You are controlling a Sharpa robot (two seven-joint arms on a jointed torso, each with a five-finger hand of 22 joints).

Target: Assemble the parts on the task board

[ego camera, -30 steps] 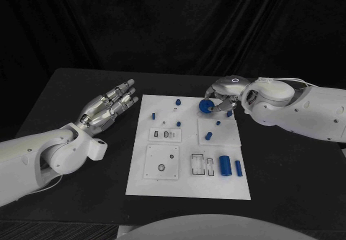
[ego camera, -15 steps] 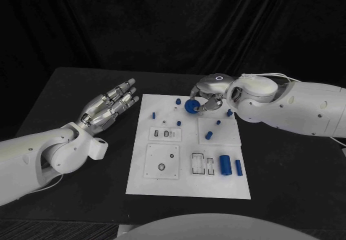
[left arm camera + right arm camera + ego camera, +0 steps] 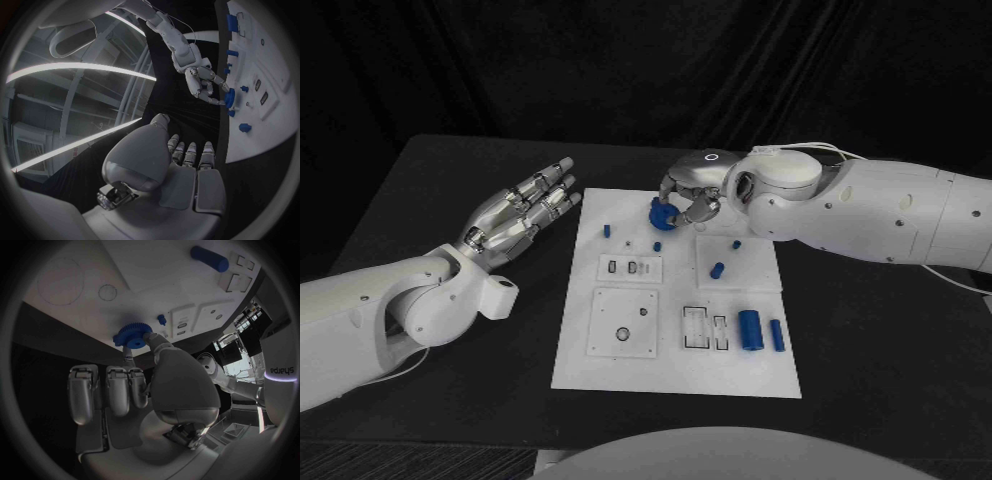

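One blue gear (image 3: 661, 213) pinched in right hand (image 3: 687, 195); left hand (image 3: 516, 215) spread, empty.

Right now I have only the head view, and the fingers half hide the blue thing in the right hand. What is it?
Observer: The right wrist view shows a gear with teeth round its rim, pinched between the thumb and one finger of the right hand.
Operator: Are the other fingers on it too?
Observer: No. The other fingers lie side by side, off the gear.
Operator: And the left hand, anything in its palm?
Observer: The left wrist view shows the left hand with a bare palm and its fingers stretched out.
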